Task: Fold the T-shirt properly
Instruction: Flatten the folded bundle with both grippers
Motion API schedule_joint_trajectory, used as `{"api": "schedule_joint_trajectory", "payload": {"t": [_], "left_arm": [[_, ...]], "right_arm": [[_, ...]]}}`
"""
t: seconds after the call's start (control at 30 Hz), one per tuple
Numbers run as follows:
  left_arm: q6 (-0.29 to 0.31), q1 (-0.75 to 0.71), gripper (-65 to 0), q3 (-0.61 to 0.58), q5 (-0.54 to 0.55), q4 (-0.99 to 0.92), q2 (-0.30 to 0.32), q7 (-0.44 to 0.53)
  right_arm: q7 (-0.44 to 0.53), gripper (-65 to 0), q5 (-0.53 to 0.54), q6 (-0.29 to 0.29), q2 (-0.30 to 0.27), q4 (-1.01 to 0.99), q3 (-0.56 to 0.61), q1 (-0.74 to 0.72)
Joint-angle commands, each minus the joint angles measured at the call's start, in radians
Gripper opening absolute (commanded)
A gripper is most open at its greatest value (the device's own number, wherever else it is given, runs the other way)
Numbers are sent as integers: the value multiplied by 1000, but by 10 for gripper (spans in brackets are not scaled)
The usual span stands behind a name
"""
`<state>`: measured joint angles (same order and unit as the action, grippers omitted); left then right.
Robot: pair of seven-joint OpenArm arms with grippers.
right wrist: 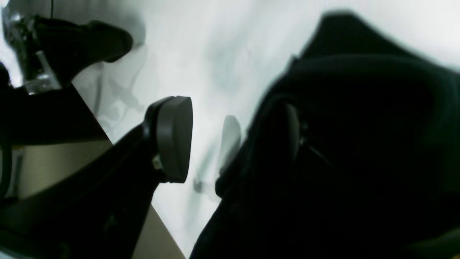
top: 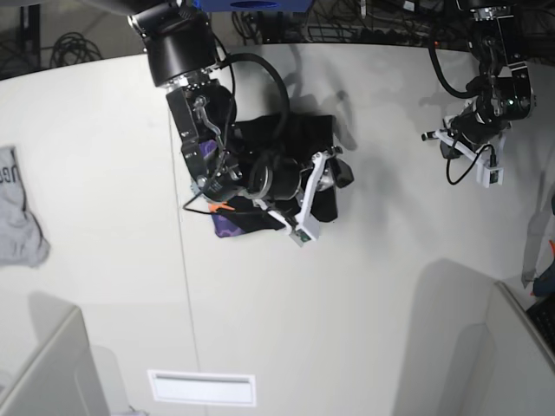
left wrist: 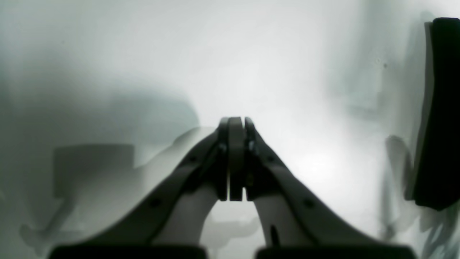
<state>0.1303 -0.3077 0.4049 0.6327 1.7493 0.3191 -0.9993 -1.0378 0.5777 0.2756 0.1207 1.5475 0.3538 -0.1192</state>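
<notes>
So the right gripper has its jaws spread apart, one pad out over bare table and the other tucked against the dark cloth, and nothing looks pinched between them. It's moving right at the edge of the T-shirt, which sits bunched in a compact black heap on the white table, partly under the right arm, with a bit of purple and orange print poking out at the heap's edge nearest the camera in the base view.

My read: this is a let-go or regrip moment partway through a fold. To do it well, I'd lift clear straight up so the pad doesn't drag the layer back out of place, then go for a clean outer edge rather than a random wad, since the heap looks lumpy and not squared off yet.

The left gripper is clamped shut on nothing, hovering over bare table well off to the side. Only a dark strip shows at the edge of its wrist view, can't tell what it is. There's also a small grey garment at the left table edge in the base view, leave that alone.
</notes>
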Motion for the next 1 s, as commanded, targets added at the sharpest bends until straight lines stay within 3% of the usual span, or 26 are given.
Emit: {"api": "schedule_joint_trajectory", "payload": {"t": [0.0,0.2,0.27,0.4,0.47,0.6,0.67,0.8,0.83,0.9,0.97], "left_arm": [[1,3,-650,9,6,14,15,12],[1,11,-650,9,6,14,15,12],[1,11,-650,9,6,14,15,12],[1,3,-650,9,6,16,15,12],[10,3,-650,9,6,21,12,12],[154,3,-650,1,9,53,-8,12],[197,8,-650,-2,9,105,-64,9],[211,3,-650,-4,14,225,-173,9],[211,3,-596,-2,34,229,-191,9],[211,3,-413,-2,121,214,-208,9],[211,11,-316,-2,237,180,-211,9]], "right_arm": [[14,-317,23,1,14,21,29,-26],[-40,-317,14,1,-16,187,166,-55],[-46,-317,14,1,-54,272,153,-55],[-46,-332,18,1,-129,325,-40,-10],[-40,-398,15,3,-131,316,-152,22],[-19,-650,18,3,-145,259,-252,60],[-17,-650,18,3,-152,256,-263,89],[69,-650,15,3,-201,313,-264,174],[93,-650,18,3,-217,327,-264,194],[130,-650,18,3,-247,347,-264,227],[135,-650,20,3,-269,348,-264,243]]}}
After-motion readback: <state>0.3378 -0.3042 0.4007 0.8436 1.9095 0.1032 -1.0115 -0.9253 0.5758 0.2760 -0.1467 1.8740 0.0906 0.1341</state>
